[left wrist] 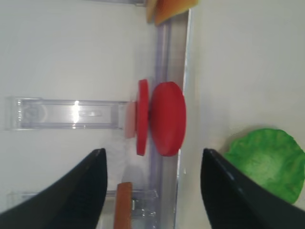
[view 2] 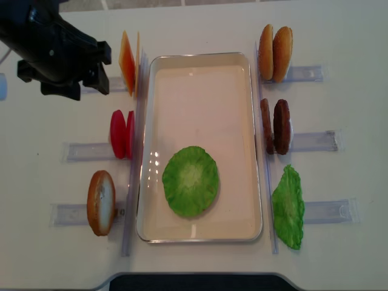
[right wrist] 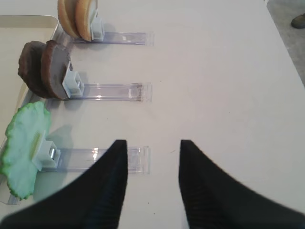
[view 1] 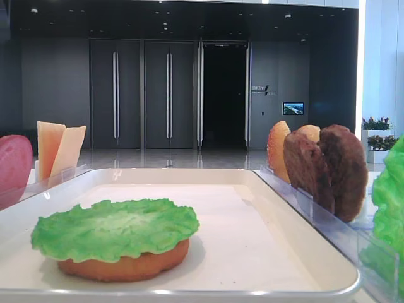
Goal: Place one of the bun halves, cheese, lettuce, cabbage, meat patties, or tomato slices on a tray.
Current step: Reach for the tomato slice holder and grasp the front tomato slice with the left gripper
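Left gripper: jaws spread wide and empty, framing the tomato slices directly ahead in the left wrist view. From overhead the left arm sits high and to the left of the tray, near the cheese, not yet down on anything.

Right gripper: fingers parted, nothing between them, hovering over bare table short of the clear holder that carries a spare lettuce leaf. It is well clear of the meat patties and the bun halves in the holders beyond.

Tray contents: a lettuce leaf lies flat on a bun half at the near end; the far end is bare.

Judgement: the step in hand appears to be the left arm's pick of one cheese slice. The two cheese slices stand on edge, touching or nearly so, hard against the tray's rim. To do this well, the jaws should straddle only the slice nearer the tray, descend squarely over its upper edge, and close on the flat faces. Lift straight up out of the slot before swinging across, so the holder is not dragged. Risk: catching both slices together, or knocking the second over.
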Action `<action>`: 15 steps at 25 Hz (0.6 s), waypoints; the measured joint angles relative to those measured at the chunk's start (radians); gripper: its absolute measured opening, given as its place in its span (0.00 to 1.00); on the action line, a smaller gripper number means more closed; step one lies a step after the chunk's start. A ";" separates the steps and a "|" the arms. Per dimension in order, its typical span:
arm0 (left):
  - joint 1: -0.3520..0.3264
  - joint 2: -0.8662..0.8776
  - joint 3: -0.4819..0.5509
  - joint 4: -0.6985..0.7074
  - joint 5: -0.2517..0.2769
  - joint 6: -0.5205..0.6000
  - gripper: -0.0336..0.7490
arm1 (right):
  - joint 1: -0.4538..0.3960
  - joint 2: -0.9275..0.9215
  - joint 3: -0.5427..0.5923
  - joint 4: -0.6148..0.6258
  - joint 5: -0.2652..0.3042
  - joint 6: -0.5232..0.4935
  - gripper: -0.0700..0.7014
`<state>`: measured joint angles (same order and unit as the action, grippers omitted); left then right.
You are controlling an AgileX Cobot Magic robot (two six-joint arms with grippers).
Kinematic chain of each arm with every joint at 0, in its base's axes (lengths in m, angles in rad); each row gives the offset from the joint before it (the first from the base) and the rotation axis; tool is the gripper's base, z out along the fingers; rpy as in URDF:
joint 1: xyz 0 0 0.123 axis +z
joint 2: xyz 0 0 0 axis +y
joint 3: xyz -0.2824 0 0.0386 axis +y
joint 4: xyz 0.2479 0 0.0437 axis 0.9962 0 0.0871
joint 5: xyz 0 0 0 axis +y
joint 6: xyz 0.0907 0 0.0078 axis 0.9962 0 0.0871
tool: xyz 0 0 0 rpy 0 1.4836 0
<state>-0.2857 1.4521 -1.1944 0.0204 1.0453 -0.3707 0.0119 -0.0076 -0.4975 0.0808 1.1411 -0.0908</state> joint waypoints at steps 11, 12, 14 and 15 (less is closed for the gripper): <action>-0.085 0.018 0.000 0.028 0.000 -0.105 0.65 | 0.000 0.000 0.000 0.000 0.000 0.000 0.46; -0.085 0.030 0.000 0.021 0.000 -0.105 0.65 | 0.000 0.000 0.000 0.000 0.000 0.000 0.46; -0.085 0.058 0.000 0.001 0.000 -0.105 0.65 | 0.000 0.000 0.000 0.000 0.000 0.001 0.46; -0.085 0.073 0.000 -0.003 0.000 -0.105 0.65 | 0.000 0.000 0.000 0.000 0.000 0.001 0.46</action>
<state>-0.3703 1.5252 -1.1944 0.0174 1.0453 -0.4756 0.0119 -0.0076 -0.4975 0.0808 1.1411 -0.0899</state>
